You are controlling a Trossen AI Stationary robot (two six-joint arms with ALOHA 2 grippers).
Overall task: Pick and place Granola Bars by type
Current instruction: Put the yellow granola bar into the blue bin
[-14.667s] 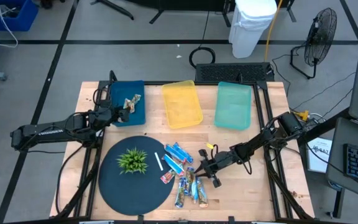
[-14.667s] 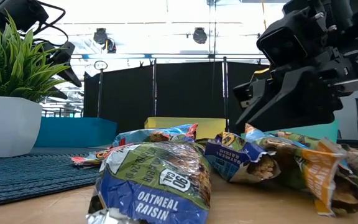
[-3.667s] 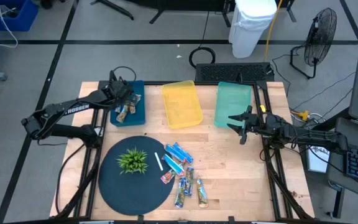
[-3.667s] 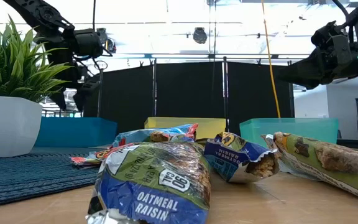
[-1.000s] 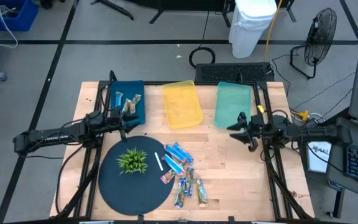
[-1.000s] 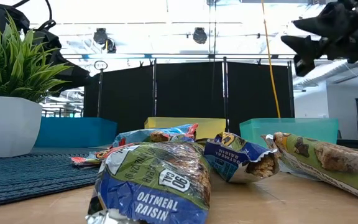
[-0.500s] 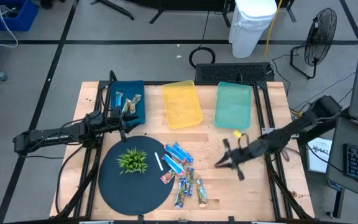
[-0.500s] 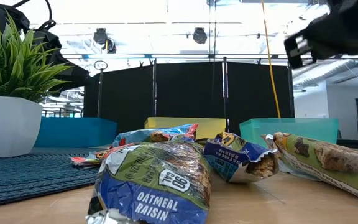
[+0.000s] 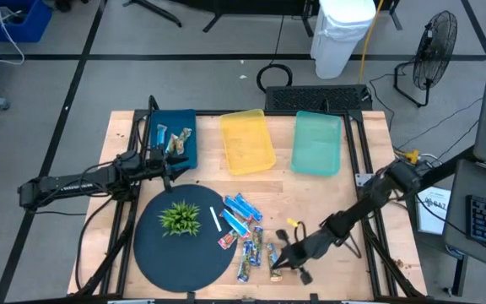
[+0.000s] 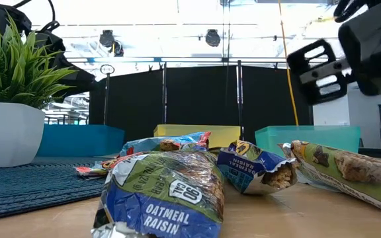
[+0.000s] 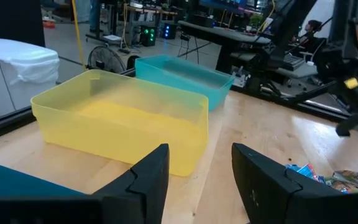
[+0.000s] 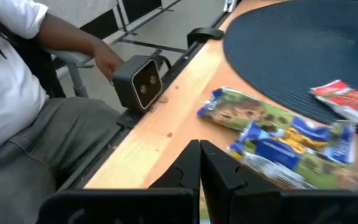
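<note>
Several granola bars point(image 9: 247, 235) in blue, green and red wrappers lie loose on the wood right of the round mat; they fill the foreground of the low view point(image 10: 161, 192). Three more bars point(image 9: 173, 139) lie in the blue bin point(image 9: 175, 156). My right gripper point(image 9: 280, 267) hangs shut above the near right end of the cluster, with nothing between its fingers point(image 12: 200, 155); the bars point(image 12: 272, 137) lie just beyond the tips. My left gripper point(image 9: 169, 169) waits open beside the blue bin point(image 11: 197, 168).
A yellow bin point(image 9: 246, 142) and a teal bin point(image 9: 317, 143) stand at the far side. A potted plant point(image 9: 180, 218) sits on the dark round mat point(image 9: 163, 253), with a white stick point(image 9: 215, 219) beside it. A seated person point(image 12: 17, 93) is at the table's near edge.
My right gripper has swung from beside the teal bin toward the table's near edge and leftward, sinking over the bar cluster and tipping as it went. Its spread fingers have shut with nothing in them. The bars have not moved.
</note>
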